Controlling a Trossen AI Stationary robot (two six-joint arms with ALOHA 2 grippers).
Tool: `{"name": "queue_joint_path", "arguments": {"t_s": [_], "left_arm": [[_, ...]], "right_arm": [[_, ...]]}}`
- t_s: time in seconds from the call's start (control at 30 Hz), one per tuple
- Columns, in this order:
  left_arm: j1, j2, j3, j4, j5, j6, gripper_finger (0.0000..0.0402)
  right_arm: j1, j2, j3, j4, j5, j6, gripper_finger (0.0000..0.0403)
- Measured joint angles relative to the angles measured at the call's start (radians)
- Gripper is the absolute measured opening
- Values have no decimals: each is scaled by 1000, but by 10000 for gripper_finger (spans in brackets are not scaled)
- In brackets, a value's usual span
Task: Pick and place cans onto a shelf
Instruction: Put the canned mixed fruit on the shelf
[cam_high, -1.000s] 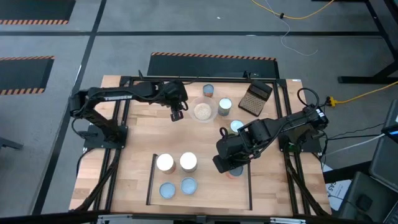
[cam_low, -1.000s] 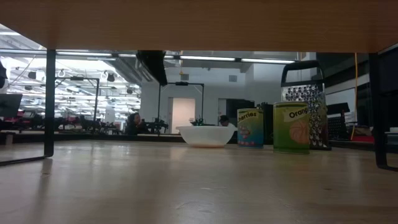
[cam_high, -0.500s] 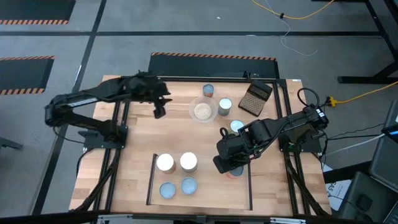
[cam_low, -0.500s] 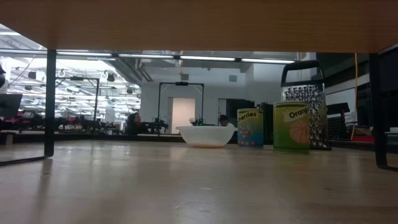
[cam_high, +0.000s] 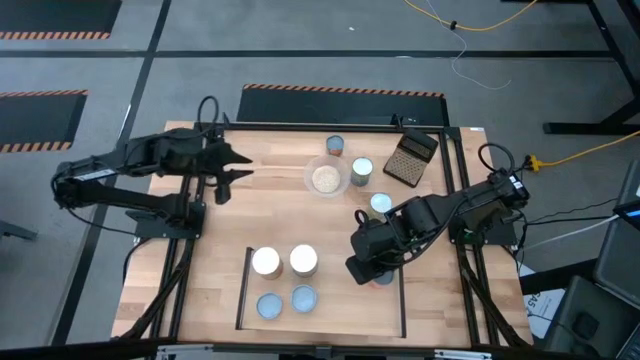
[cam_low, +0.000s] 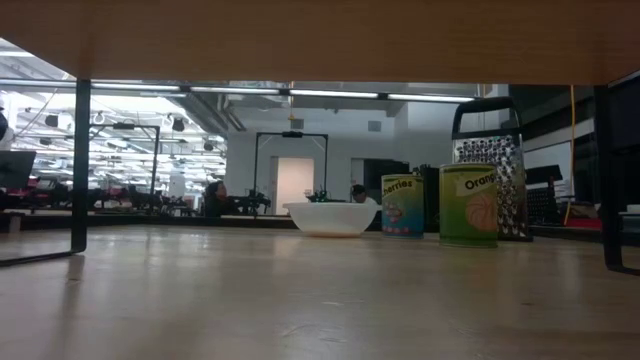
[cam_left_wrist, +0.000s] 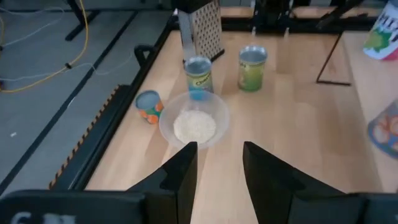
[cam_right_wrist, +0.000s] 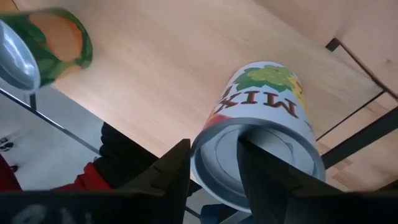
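Right end effector (cam_high: 372, 270) at the shelf's (cam_high: 245, 290) right edge, part open just above a "MIX" can (cam_right_wrist: 261, 140); can upright, mostly hidden from above. Left end effector (cam_high: 226, 176) spread, empty, near the counter's (cam_high: 290, 215) left edge.

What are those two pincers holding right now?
The right pincer is part open and empty, at the top of a can labelled MIX. The left pincer is open and empty.
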Motion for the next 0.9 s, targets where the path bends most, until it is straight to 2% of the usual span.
{"name": "queue_joint_path", "arguments": {"t_s": [0.43, 0.9], "left_arm": [[-24, -122, -140, 54, 0, -22, 121], [-24, -123, -159, 58, 0, -22, 121]], "right_arm": [[34, 1, -2, 7, -13, 1, 137], [34, -7, 10, 47, 0, 4, 138]]}}
